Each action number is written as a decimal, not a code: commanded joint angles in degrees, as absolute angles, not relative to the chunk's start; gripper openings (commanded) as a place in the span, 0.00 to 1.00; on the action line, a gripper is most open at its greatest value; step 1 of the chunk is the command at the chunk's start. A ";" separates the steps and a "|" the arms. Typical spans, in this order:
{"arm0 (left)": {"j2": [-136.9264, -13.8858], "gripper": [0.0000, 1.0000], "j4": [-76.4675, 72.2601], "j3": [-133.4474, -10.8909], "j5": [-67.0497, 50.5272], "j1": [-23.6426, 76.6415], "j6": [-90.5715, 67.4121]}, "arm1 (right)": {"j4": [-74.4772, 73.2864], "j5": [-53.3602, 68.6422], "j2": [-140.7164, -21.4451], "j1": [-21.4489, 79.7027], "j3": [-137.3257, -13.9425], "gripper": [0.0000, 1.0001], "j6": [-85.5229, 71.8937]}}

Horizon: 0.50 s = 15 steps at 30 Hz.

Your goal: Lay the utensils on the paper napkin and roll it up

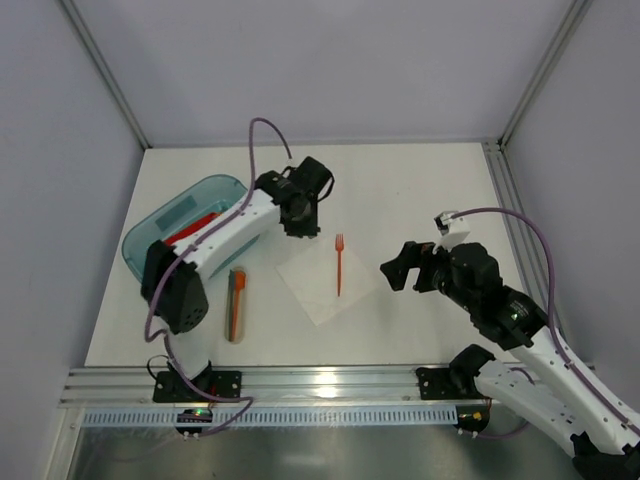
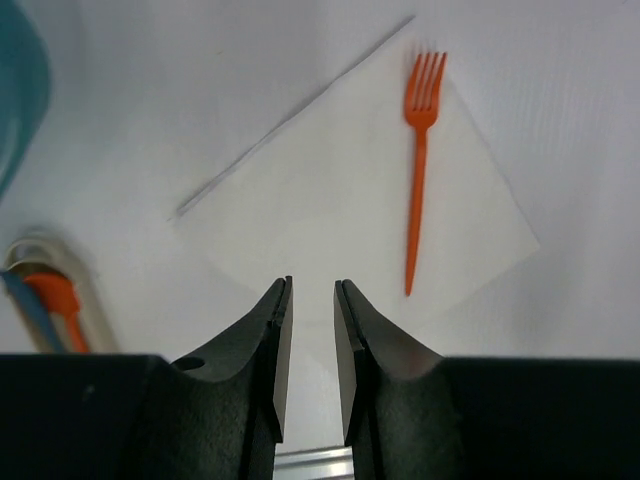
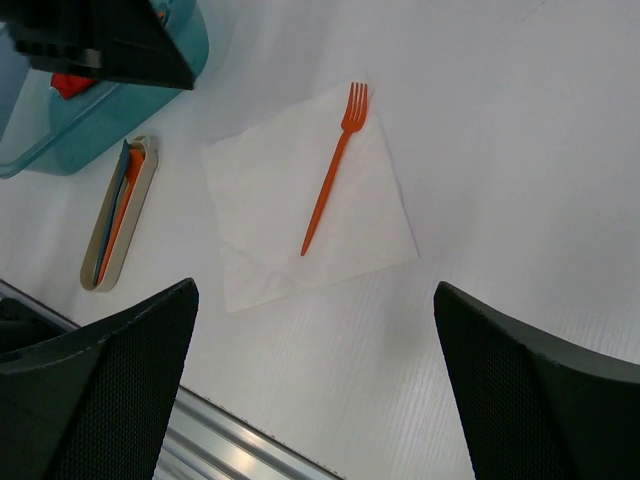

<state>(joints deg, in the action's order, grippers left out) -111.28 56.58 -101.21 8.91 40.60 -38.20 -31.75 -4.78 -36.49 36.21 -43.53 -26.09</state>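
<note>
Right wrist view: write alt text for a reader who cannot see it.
An orange fork lies diagonally on a white paper napkin spread on the white table, framed by the wide-open right gripper. To the left, a beige holder with more utensils lies beside a teal tray.

I saw the fork (image 2: pixel 417 160) as bright orange plastic, smooth with a slight sheen. The paper napkin (image 2: pixel 330 200) was thin white paper, matt and softly creased. The worktop (image 3: pixel 520 150) looked like a white matt board with fine ribbing across its surface. The tray (image 3: pixel 90 120) was teal see-through plastic with a glossy finish. The long holder (image 3: pixel 95 275) looked like smooth beige plastic. On the left hand (image 2: pixel 312 290) the fingers (image 2: pixel 265 340) were hard, black and faintly shiny at the edges. On the right hand (image 3: pixel 315 290) the pads (image 3: pixel 110 390) were black with a fine woven grain. The rail (image 1: pixel 320 385) was bare brushed metal.
</note>
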 commanded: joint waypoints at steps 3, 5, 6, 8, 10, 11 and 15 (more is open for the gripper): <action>-93.10 0.27 60.83 -82.66 16.01 35.26 -35.95 | -29.71 -4.40 -34.10 36.12 -42.46 1.00 -26.45; -88.78 0.27 58.72 -74.29 13.72 32.71 -36.47 | -29.09 -3.78 -33.75 36.04 -42.19 1.00 -26.54; -87.73 0.26 58.54 -72.27 13.36 30.61 -36.82 | -29.00 -3.52 -33.66 36.12 -42.10 1.00 -26.63; -85.61 0.26 58.27 -68.04 13.45 28.75 -36.91 | -29.09 -2.82 -33.84 36.04 -42.10 1.00 -26.63; -84.73 0.26 58.18 -66.02 14.15 26.37 -36.91 | -29.35 -2.72 -33.84 36.04 -42.19 1.00 -26.37; -84.29 0.25 58.10 -64.61 13.98 25.67 -36.83 | -29.96 -2.72 -33.66 36.04 -42.36 1.00 -26.02; -85.78 0.24 55.03 -60.83 13.54 24.61 -36.83 | -30.76 -3.95 -32.35 36.04 -42.54 1.00 -25.40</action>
<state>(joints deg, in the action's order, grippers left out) -85.80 58.08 -62.19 13.30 25.17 -37.01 -31.38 -3.51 -33.56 36.21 -42.41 -26.04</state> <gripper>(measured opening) 0.250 0.996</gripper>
